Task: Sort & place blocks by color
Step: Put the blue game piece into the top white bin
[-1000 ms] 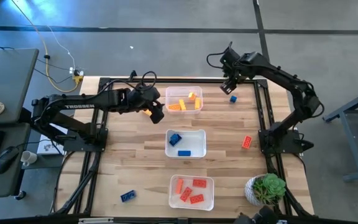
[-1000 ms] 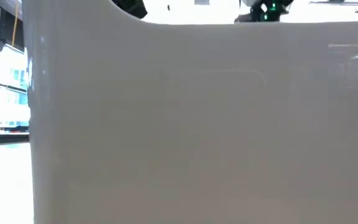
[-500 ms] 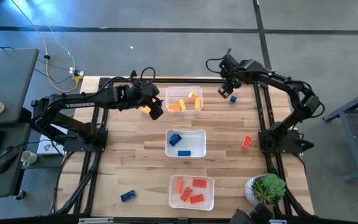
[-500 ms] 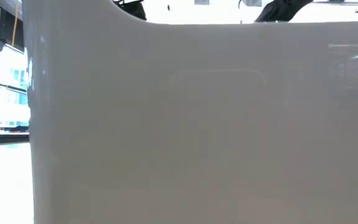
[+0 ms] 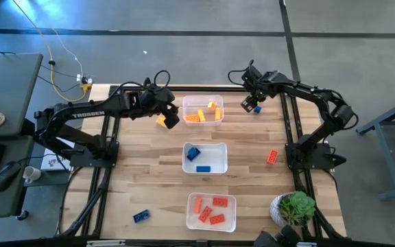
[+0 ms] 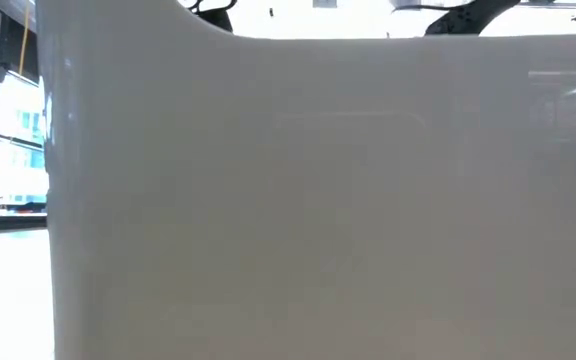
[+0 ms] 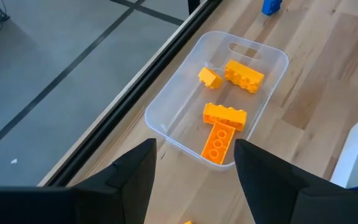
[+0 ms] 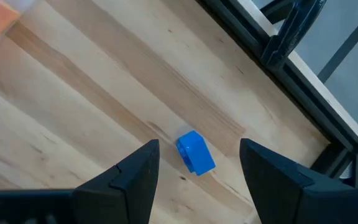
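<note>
High view: right gripper (image 5: 251,105) is hovering beside a blue block (image 5: 257,109) at the table's far edge; left gripper (image 5: 171,121) is sitting near a loose yellow block (image 5: 161,121), just beside the yellow tub (image 5: 219,100).
Low view: blocked by a white wall.
Left wrist view: fingers are spread, empty.
Right wrist view: fingers are spread, the blue block between them. Risk: an off-centre close is likely nudging it off the edge.

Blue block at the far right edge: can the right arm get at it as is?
Probably yes. The right tool hovers over the blue block with its fingers open on either side, and only bare table surrounds it.
</note>
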